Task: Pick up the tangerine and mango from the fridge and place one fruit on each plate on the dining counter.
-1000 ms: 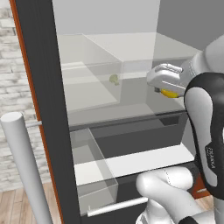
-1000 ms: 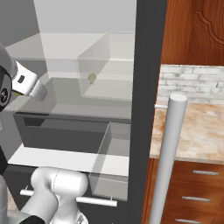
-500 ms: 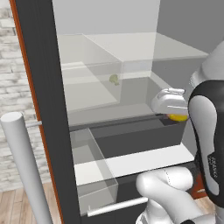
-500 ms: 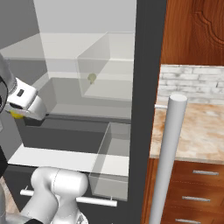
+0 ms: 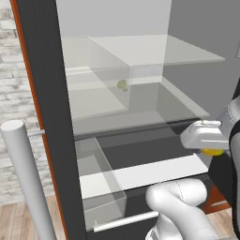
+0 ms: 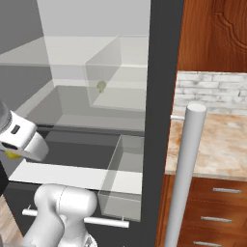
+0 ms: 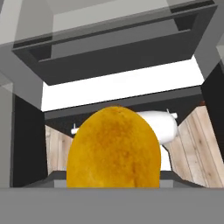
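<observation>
Left base view, going from left to right: at about 8 o'clock stands the silver bar handle (image 5: 26, 178) of the open door, then the fridge (image 5: 47, 117) with its pale interior. Near the centre, behind the clear bin wall, a small green piece (image 5: 122, 85) sits on the glass shelf (image 5: 136, 110). At 4 o'clock the gripper (image 5: 209, 149) hangs outside the shelves, and a yellow edge of the mango (image 5: 212, 152) peeks from under it.

In the right base view the same gripper (image 6: 14, 152) is at 9 o'clock, and the dining counter (image 6: 219, 144) with mottled stone top lies at 3 o'clock.

In the hand view the mango (image 7: 113, 151) sits at 6 o'clock, between the fingers, so I judge they are clenched on it (the finger tips themselves are hidden behind the fruit).

The risk from here: the fruit is smooth and rounded, so a fast swing toward the counter could roll it out. The open door and its handle also stand near the path, and a bump there could knock it loose.
</observation>
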### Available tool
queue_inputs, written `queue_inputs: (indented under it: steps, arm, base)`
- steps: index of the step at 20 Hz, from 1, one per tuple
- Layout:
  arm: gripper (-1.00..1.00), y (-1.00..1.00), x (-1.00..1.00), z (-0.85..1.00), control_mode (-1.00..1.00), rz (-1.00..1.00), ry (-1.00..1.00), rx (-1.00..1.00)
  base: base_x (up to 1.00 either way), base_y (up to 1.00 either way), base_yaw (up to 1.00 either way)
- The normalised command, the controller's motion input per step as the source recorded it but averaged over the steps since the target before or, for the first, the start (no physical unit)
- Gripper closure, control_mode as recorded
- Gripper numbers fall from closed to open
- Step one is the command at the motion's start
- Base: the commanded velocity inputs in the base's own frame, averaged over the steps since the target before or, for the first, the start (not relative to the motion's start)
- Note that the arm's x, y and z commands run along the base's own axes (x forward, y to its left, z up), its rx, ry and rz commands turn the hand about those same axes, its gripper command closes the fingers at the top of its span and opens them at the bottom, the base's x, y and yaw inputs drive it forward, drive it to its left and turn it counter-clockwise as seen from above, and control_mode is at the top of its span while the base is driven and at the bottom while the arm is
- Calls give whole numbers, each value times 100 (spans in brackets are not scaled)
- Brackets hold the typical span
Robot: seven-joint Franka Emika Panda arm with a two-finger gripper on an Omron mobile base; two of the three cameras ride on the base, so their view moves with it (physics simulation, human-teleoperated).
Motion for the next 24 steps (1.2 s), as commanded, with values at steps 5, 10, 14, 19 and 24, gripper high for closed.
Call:
queue_inputs:
  steps: [5, 10, 14, 19, 24]
  arm:
    - [100, 0, 0, 0, 100, 0, 0, 0]
    - [100, 0, 0, 0, 100, 0, 0, 0]
    - [100, 0, 0, 0, 100, 0, 0, 0]
    - [100, 0, 0, 0, 100, 0, 0, 0]
    - [100, 0, 0, 0, 100, 0, 0, 0]
  base:
    - [0, 0, 0]
    - [-58, -1, -40]
    - [0, -2, -95]
    - [13, -25, -77]
    - [23, -60, -64]
